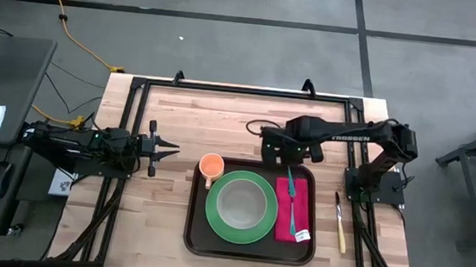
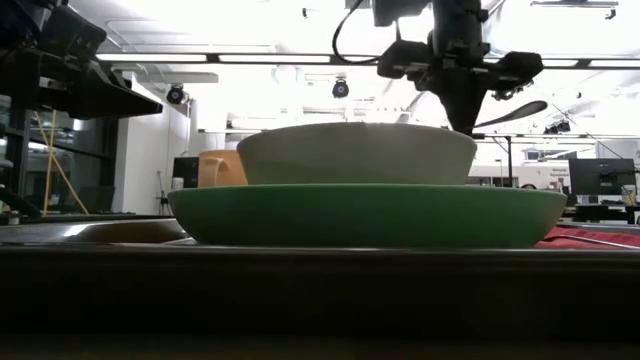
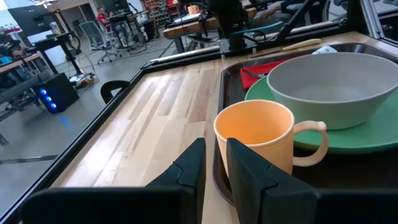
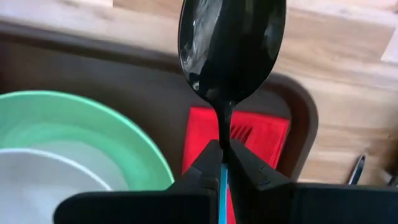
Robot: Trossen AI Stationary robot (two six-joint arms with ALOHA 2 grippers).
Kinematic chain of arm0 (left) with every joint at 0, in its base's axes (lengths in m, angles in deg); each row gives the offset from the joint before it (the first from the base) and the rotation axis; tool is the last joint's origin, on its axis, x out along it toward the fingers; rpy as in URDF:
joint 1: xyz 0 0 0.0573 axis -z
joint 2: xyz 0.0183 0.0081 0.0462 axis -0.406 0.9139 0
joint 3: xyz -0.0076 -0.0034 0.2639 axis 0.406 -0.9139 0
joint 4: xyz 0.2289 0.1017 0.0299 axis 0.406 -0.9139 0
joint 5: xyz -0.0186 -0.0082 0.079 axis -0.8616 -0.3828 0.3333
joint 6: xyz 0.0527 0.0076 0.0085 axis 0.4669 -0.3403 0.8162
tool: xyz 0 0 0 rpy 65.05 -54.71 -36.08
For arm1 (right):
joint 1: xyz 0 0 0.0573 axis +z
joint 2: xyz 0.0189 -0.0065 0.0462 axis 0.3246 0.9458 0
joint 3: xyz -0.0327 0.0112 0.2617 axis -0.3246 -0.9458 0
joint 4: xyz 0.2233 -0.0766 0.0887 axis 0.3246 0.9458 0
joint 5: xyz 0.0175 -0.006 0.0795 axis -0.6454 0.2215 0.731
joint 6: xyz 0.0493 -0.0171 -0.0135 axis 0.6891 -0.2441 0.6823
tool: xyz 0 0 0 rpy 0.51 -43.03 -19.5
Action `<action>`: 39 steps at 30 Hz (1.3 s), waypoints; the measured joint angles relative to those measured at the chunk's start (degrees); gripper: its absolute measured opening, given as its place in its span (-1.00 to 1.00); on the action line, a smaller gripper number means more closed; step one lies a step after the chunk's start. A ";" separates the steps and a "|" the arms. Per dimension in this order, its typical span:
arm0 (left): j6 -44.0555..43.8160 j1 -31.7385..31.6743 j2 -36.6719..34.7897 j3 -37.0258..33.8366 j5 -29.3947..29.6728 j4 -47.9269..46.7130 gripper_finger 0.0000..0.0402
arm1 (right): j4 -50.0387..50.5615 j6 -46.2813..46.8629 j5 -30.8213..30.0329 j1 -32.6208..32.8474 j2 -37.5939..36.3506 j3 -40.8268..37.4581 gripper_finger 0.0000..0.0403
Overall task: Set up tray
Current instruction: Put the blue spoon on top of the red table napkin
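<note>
Brown tray (image 1: 249, 249) sits mid-table, holding green plate (image 1: 236, 206) with grey bowl (image 3: 329, 87), orange mug (image 1: 210, 166), red napkin (image 1: 293, 209). Right gripper (image 4: 222, 163) hangs over the tray's far edge, fingers clamped on a black spoon (image 4: 230, 46). Left gripper (image 1: 167, 150) waits beside the mug, fingers seemingly part open, holding nothing.

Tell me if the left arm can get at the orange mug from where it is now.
Probably yes. The left gripper sits just beside the orange mug, which stands at the tray's far left corner, with only bare table between them; its jaws stand partly open.
</note>
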 joint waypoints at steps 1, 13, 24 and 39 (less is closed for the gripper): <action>0.00 0.02 0.01 0.00 0.01 0.00 -0.52 | -0.07 0.72 0.02 0.60 0.00 0.00 -0.99; 0.00 0.00 0.01 0.01 -0.02 -0.02 -0.52 | -0.47 8.78 1.42 6.83 0.00 0.00 -0.99; 0.00 0.00 0.00 0.02 -0.04 -0.02 -0.52 | -0.72 15.67 2.08 11.13 0.02 0.00 -0.99; 0.00 0.02 -0.01 0.02 -0.04 -0.02 -0.52 | -1.59 22.18 1.06 15.68 0.09 0.00 -0.99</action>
